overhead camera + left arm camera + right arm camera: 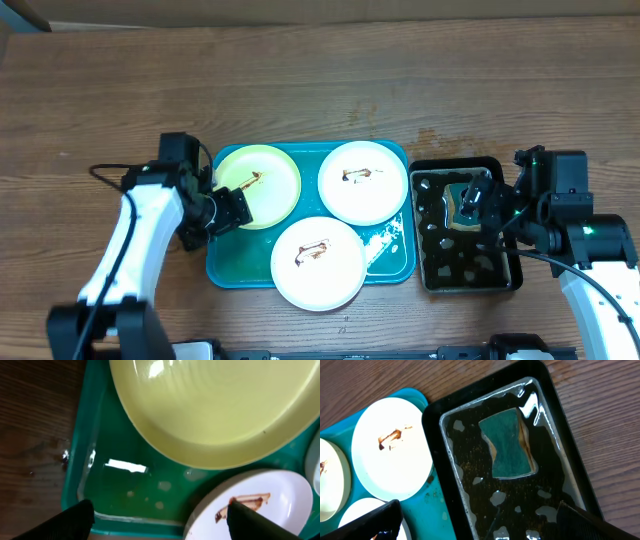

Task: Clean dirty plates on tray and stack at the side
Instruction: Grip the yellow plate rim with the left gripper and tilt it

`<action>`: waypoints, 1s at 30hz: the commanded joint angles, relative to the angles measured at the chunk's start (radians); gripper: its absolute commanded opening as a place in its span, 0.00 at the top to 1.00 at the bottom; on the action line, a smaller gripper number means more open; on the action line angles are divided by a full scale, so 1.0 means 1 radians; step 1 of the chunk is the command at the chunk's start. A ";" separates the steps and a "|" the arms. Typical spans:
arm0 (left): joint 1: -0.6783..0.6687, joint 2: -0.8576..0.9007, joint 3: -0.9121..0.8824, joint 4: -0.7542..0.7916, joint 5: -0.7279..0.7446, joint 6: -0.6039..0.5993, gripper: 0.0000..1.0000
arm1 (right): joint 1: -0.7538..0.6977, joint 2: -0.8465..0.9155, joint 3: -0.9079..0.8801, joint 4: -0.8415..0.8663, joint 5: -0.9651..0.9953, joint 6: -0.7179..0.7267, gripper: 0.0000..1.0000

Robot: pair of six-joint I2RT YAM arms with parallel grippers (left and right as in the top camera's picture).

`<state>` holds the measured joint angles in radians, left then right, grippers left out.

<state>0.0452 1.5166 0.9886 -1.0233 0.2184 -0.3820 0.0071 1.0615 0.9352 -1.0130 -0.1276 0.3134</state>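
From above, all three plates sat on the blue tray (215, 268). The yellowish plate (257, 186) was at my left and the back white plate (363, 181) at the right. The front white plate (318, 262) hung over the tray's near rim. Each carried a brown smear (362, 175), so I judged that no cleaning had begun. My left gripper (232, 208) hung at the yellowish plate's edge. My right gripper (478, 197) was over the black tray (505, 272), which lay just beside the blue one. Bare table (90, 120) to the left gave room for stacking.

Through the left wrist, my fingers (75, 522) stood apart, holding nothing, above the tray's bare corner between the yellowish and front plates.

Through the right wrist, those fingers (365, 522) were also apart and empty above the sponge (509, 444), which lay in shallow water. The next move called for my left gripper to close at the yellowish plate's edge, while the right one stayed still.
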 commanded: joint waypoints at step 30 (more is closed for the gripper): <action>-0.006 0.172 -0.045 0.186 -0.022 -0.079 0.64 | -0.003 -0.004 0.027 -0.011 -0.005 -0.006 0.00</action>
<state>0.0452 1.6852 0.9726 -0.8543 0.2165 -0.4397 0.0071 1.0615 0.9352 -1.0252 -0.1272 0.3130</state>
